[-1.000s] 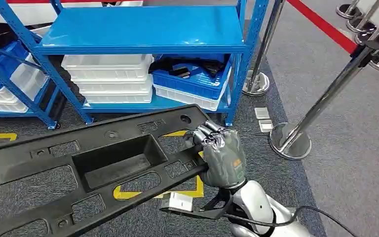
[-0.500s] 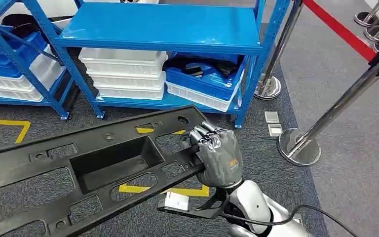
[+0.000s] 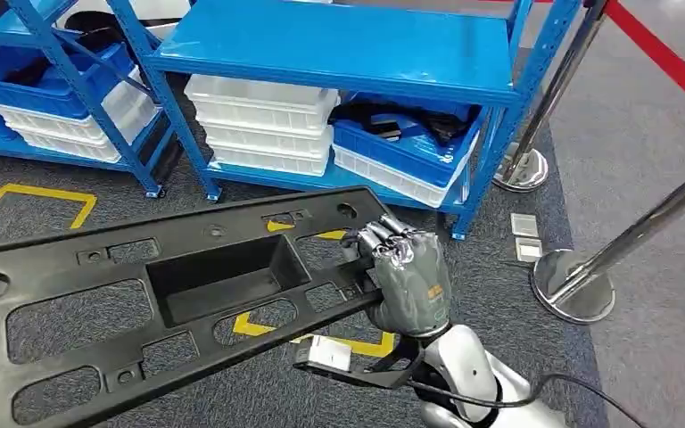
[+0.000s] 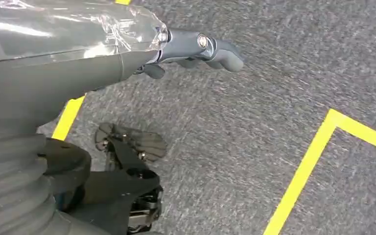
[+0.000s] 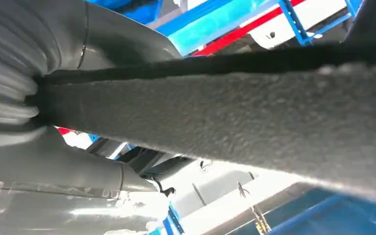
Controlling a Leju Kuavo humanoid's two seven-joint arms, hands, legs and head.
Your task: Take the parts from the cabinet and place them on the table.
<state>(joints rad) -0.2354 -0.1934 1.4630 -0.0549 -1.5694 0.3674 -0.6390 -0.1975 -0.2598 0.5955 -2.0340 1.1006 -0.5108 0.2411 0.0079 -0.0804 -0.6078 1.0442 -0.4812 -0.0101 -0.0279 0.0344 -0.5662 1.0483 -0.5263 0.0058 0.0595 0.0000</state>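
Right hand (image 3: 408,283) gripped the near right end of a long black plastic panel (image 3: 160,294), its fingers (image 3: 376,237) curled over the panel's upper edge and the grey back of the hand facing the head camera. The silver right forearm (image 3: 468,370) rose from the lower edge of the head view to the wrist, with a black cable looping beside it. The panel lay nearly level across the head view, slanting from the lower left up toward the hand, above the grey carpet (image 3: 660,267) and its yellow floor marking (image 3: 27,192); it had a rectangular recess near its middle and several cut-out openings. In the right wrist view the rough dark underside of the panel (image 5: 254,122) crossed the picture close to the hand's ribbed cover (image 5: 5,73).

Left hand (image 4: 196,49) was seen in the left wrist view over the carpet, with fingers extended, slightly curved and holding nothing.

Blue shelf unit (image 3: 348,45) stood beyond the panel. On its lowest shelf sat a stack of white bins (image 3: 263,125) and, beside it, a blue bin (image 3: 410,147) holding dark parts. A chrome post (image 3: 589,276) with a round base stood on the carpet to the right.
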